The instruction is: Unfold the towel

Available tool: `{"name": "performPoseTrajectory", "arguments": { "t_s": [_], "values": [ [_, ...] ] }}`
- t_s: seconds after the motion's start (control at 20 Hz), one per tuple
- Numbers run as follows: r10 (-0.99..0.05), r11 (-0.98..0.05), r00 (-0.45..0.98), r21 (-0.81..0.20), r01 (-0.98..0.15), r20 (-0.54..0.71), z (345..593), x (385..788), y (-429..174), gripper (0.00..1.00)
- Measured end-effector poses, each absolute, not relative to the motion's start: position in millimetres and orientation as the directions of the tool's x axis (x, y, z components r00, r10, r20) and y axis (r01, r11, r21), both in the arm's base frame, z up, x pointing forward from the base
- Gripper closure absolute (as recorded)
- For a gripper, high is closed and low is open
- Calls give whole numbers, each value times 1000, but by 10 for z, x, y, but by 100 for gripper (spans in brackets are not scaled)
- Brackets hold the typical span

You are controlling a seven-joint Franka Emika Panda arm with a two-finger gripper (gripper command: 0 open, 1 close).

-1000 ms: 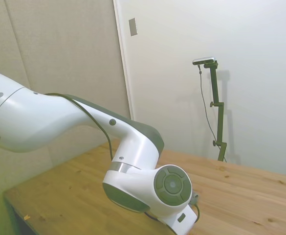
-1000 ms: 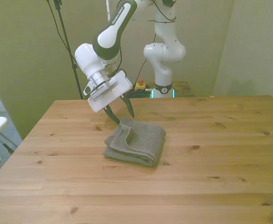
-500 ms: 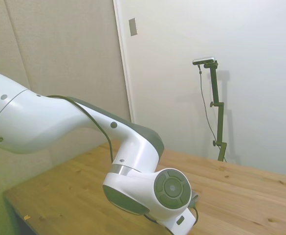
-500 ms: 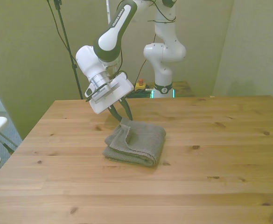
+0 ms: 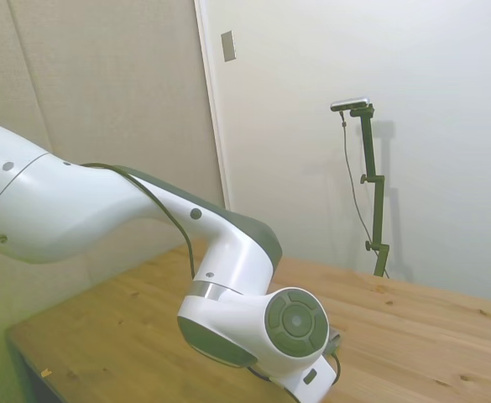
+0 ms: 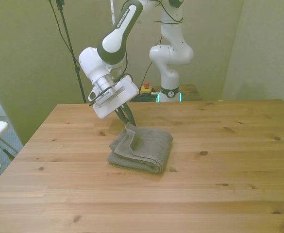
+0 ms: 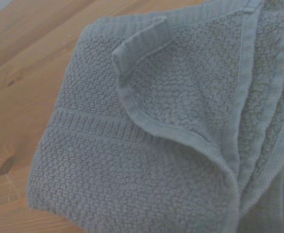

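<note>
A white arm tilts its claw (image 6: 126,116) over the far corner of a folded grey-green towel (image 6: 142,147) lying near the middle of a wooden table (image 6: 219,194). In the front view the two dark fingers stand close together, nearly meeting at their tips, right at the towel's raised far corner on the front view's left; whether cloth is already caught between them cannot be told from here.

The towel rests flat in thick layers, still folded. The rest of it spreads away from the claw toward the near edge of the table and the front view's right. Its top layer is loose along the side toward the front view's left, where a flap curls up and over.

The wrist view shows that flap close up: a hemmed edge (image 7: 180,133) peeling back from the layer beneath, with bare wood showing beside the towel (image 7: 112,160).

The side view shows only the arm's elbow and wrist housing, and hides both claw and towel.

The unfolding itself appears not yet begun. The coming lift likely depends on the fingers holding only that top corner, then carrying it up and off the stack.
</note>
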State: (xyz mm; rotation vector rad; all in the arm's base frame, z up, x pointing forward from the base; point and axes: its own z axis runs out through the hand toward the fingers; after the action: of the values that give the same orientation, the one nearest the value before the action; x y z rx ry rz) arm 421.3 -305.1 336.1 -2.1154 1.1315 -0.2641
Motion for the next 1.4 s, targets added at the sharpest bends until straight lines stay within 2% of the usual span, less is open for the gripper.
{"name": "performPoseTrajectory", "arguments": {
  "t_s": [0.15, 0.35, 0.7, 1.1, 1.2, 1.4],
  "values": [
    [-782, -380, 611, -686, -621, -120, 3501, 4276, -2998, 100],
    [-755, -422, 652, -707, -567, -73, 3832, 4476, -2759, 100],
    [-705, -486, 709, -714, -504, -21, 4255, 4949, -2077, 100],
    [-628, -601, 774, -679, -422, 75, 4733, 5178, -1293, 100],
    [-606, -626, 790, -668, -402, 92, 4795, 5170, -1097, 100],
    [-569, -651, 818, -656, -383, 87, 4708, 5078, -788, 100]
  ]
}}
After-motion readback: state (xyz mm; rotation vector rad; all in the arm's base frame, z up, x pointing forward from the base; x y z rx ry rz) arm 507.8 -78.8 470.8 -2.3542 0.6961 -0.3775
